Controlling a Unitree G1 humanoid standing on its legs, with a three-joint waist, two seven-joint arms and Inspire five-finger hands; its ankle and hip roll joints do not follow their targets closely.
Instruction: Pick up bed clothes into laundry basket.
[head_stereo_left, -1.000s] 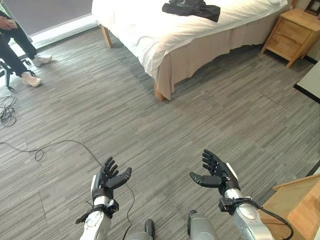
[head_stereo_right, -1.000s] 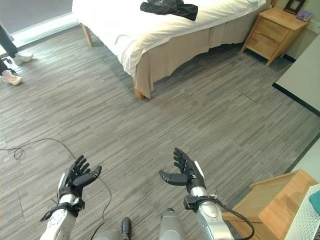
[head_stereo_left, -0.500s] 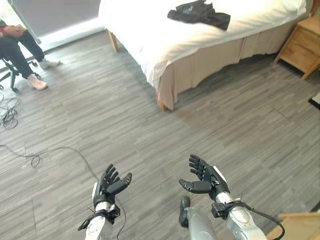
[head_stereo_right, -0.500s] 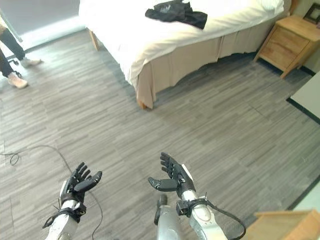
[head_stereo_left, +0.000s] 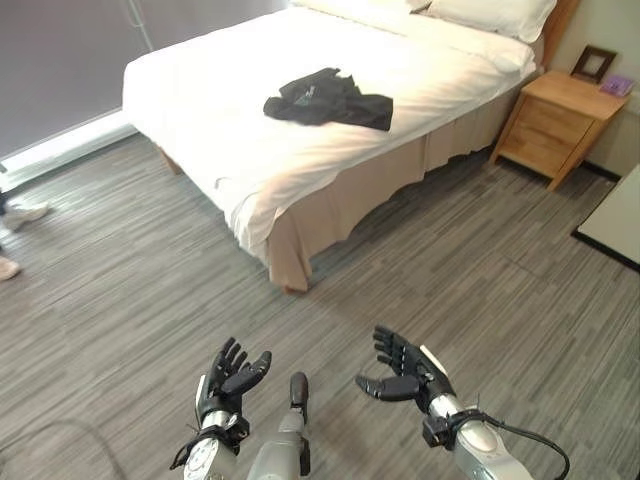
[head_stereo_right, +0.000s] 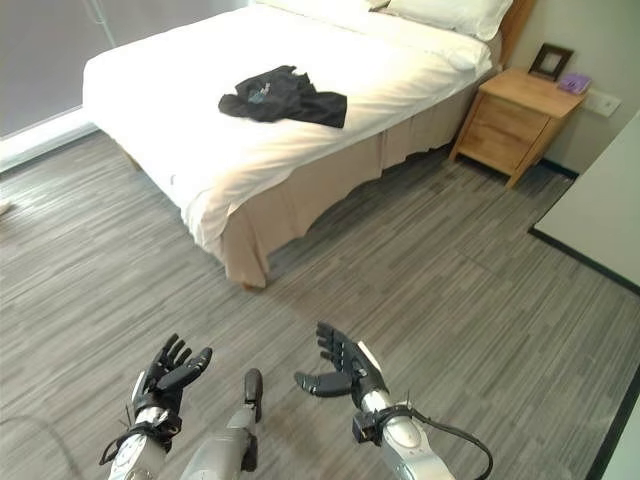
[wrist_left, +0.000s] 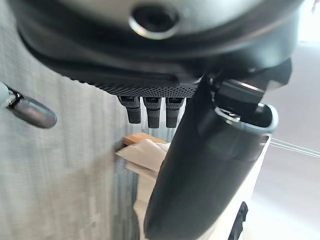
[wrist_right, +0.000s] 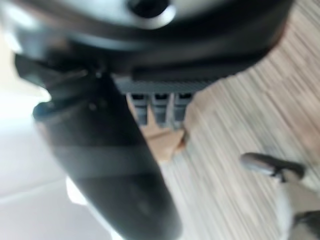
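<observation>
A crumpled black garment (head_stereo_left: 325, 99) lies on the white bed (head_stereo_left: 240, 150), toward its middle, well ahead of me. My left hand (head_stereo_left: 229, 378) is low in the view over the grey floor, fingers straight and spread, holding nothing. My right hand (head_stereo_left: 404, 368) hovers beside it, palm turned inward, fingers relaxed and empty. Both hands are far short of the bed. In the right eye view the garment (head_stereo_right: 282, 97) sits on the sheet above the bed's near corner.
A wooden nightstand (head_stereo_left: 553, 128) stands to the right of the bed, with a small picture frame (head_stereo_left: 594, 63) on top. Pillows (head_stereo_left: 490, 14) lie at the head. A person's shoe (head_stereo_left: 24, 211) shows at the far left. A pale surface (head_stereo_left: 612, 220) lies at the right edge. Grey plank floor (head_stereo_left: 450, 270) stretches before the bed.
The camera has swung and come closer, so the bed now fills more of the view and the nightstand is in full sight. Both hands stay open and low.
</observation>
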